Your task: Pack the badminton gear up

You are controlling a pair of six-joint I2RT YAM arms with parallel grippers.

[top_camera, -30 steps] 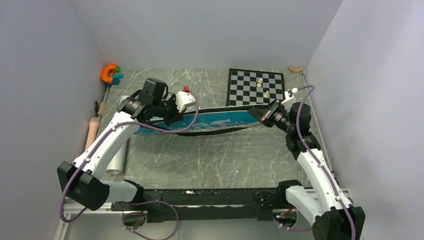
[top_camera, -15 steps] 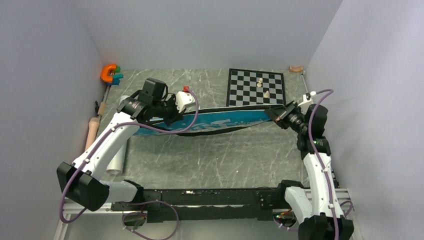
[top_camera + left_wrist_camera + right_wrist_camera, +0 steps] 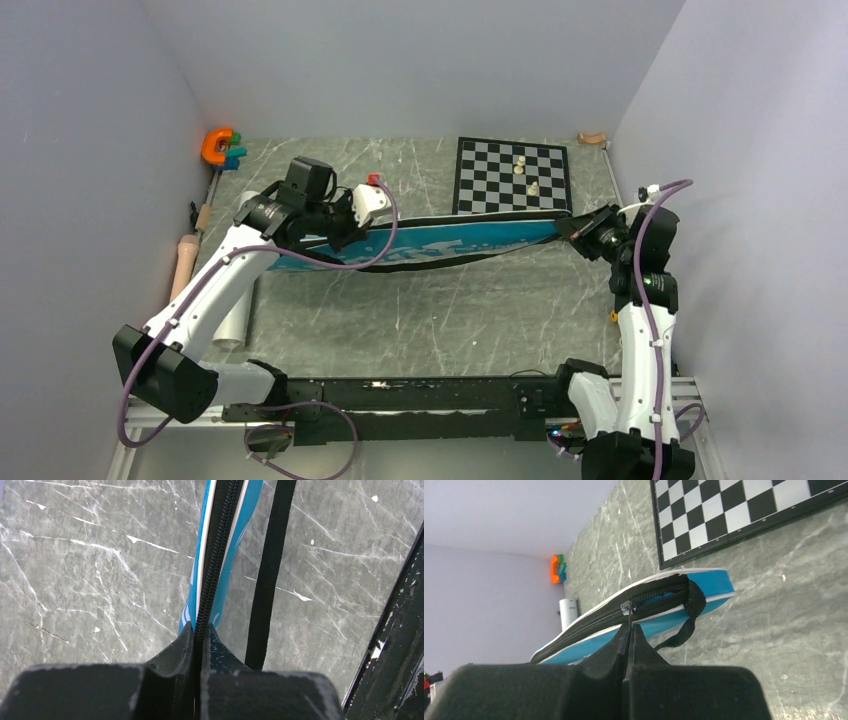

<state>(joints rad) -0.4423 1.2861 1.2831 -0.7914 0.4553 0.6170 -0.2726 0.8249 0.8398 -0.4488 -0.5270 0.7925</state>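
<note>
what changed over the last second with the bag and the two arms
The right gripper, shut on the zipper pull, slid rightward along the blue bag toward its end near the wall, and its arm swung out with it. The left gripper stayed clamped on the bag's other end. The chessboard did not move.

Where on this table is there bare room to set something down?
The widest bare marbled tabletop lies between the long blue racket bag and the black base rail. A smaller patch sits behind the bag, between the orange clamp and the black-and-white chessboard. The left edge is crowded by a white tube and wooden handle.
</note>
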